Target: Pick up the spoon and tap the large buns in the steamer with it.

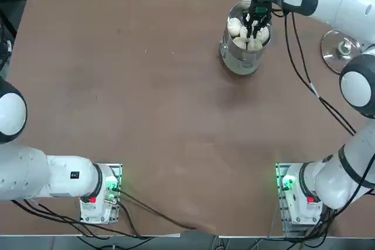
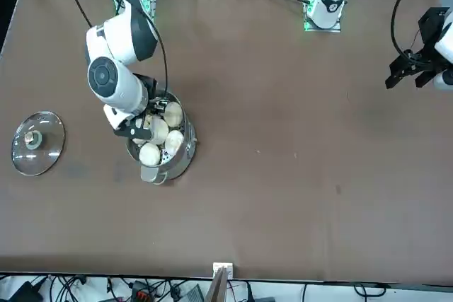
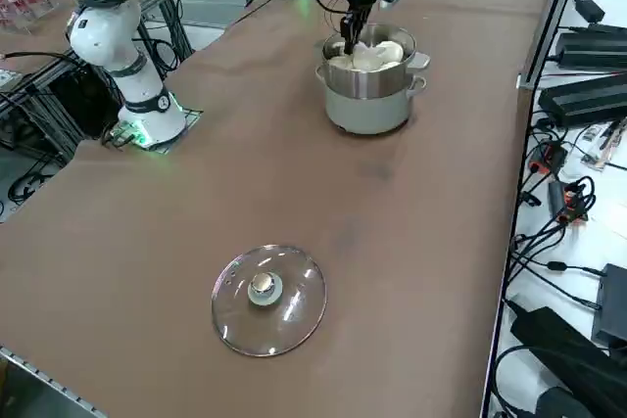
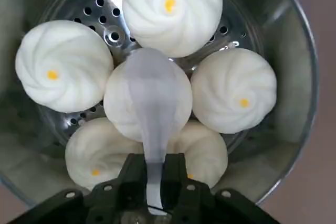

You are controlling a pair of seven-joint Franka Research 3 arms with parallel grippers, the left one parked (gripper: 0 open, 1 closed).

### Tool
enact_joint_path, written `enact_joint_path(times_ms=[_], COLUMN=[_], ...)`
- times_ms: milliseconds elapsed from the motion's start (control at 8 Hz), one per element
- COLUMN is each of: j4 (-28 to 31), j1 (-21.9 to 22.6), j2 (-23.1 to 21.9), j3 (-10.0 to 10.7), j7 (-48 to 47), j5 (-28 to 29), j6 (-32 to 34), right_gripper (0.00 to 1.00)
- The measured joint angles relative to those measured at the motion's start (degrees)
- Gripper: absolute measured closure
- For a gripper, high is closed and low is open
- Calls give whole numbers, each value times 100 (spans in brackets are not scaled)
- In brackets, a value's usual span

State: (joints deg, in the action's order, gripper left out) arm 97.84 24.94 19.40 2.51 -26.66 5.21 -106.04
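Steamer (image 1: 237,57), a shiny metal pot on the brown table (image 1: 146,115), sits directly under the right gripper (image 4: 155,182), well apart from the glass lid (image 3: 268,299). Six large buns (image 4: 63,66) fill it. Clamped by its handle, the spoon (image 4: 149,98) runs straight out from the fingers, bowl over the middle bun.

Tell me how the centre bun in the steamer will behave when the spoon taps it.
The centre bun looks soft, so it would probably dent slightly rather than crack. It is hemmed in by the other buns inside the steamer, so it seems unlikely to roll. The spoon, held by the right gripper, looks rigid and glossy, so it might slide off the rounded top.
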Motion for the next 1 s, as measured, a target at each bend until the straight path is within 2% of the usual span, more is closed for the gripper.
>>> enact_joint_path(times_ms=[500,1000], j4=[-71,-434], j1=[-1,-3], j2=[30,22], j3=[5,41], j7=[-27,-57], j5=[9,16], j6=[45,447], right_gripper=[83,83])
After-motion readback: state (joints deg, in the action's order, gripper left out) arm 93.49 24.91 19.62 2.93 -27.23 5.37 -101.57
